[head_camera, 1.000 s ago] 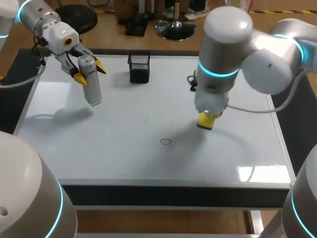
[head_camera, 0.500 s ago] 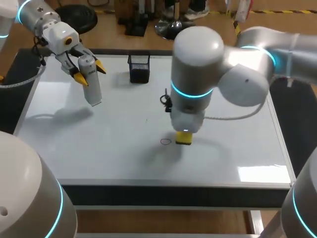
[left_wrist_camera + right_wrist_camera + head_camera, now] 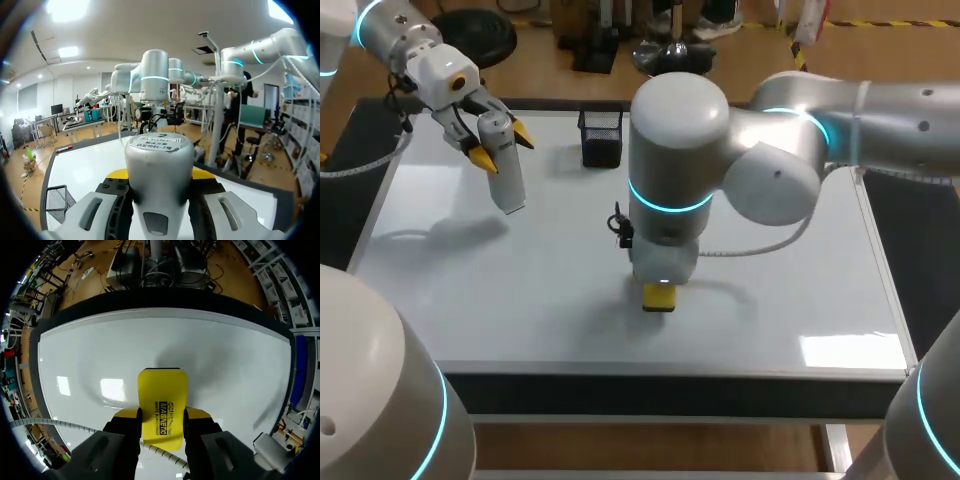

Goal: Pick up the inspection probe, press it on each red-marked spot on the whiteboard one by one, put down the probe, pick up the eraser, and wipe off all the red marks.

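Yellow eraser [image 3: 658,297] is being pinched between the right gripper's [image 3: 161,415] fingers, sitting low on the whiteboard [image 3: 520,290] around six o'clock, where no red mark is showing. At ten o'clock the left gripper's [image 3: 501,145] fingers are clamping the inspection probe [image 3: 507,180] aloft. I reckon a tilted eraser could be skimming past and leaving red behind.
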`<state>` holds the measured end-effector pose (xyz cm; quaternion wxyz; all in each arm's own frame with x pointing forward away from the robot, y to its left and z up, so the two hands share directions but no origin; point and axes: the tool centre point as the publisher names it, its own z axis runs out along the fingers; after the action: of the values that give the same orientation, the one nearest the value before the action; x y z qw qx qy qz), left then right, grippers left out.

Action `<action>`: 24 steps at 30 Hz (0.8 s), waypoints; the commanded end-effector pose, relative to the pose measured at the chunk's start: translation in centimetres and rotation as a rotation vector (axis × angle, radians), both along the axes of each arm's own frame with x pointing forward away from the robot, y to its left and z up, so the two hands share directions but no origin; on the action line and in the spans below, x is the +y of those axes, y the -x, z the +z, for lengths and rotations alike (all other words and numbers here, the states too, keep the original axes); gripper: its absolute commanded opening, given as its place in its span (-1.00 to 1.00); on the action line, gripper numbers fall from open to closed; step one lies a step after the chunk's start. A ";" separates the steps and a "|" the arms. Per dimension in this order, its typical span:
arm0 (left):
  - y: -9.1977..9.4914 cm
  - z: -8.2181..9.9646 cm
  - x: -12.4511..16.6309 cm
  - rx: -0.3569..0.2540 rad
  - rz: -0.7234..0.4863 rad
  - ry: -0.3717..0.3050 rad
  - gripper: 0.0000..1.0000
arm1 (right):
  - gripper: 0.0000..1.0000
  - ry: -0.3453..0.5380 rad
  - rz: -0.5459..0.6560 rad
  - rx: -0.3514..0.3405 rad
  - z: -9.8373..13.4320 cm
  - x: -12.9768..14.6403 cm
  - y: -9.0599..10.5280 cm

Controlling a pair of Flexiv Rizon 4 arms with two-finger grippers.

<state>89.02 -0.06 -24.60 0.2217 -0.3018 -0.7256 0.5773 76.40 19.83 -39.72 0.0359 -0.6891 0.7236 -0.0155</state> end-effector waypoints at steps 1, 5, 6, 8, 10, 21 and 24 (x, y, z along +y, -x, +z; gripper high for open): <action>-0.1 0.1 0.0 0.001 -0.004 -0.001 -1.00 | -1.00 0.014 0.016 0.011 -1.1 1.7 -0.4; -0.1 0.1 0.0 0.001 -0.004 -0.001 -1.00 | -1.00 0.007 0.035 0.020 -1.5 2.6 -0.6; -0.1 0.1 0.0 0.001 -0.004 -0.001 -1.00 | -1.00 0.004 0.041 0.023 -1.5 2.9 -0.7; -0.1 0.1 0.0 0.001 -0.004 -0.001 -1.00 | -1.00 0.000 0.052 0.027 -1.6 3.4 -0.8; -0.1 0.1 0.0 0.001 -0.004 -0.001 -1.00 | -1.00 -0.005 0.062 0.029 -1.6 3.8 -0.9; -0.1 0.1 0.0 0.001 -0.004 -0.001 -1.00 | -1.00 0.003 0.078 0.054 -2.6 4.0 -1.6; -0.1 0.1 0.0 0.001 -0.004 -0.001 -1.00 | -1.00 0.003 0.079 0.067 -2.9 3.8 -1.8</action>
<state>89.02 -0.06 -24.60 0.2218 -0.3018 -0.7256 0.5773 77.75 23.63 -42.33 0.0143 -0.7164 0.6975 0.0058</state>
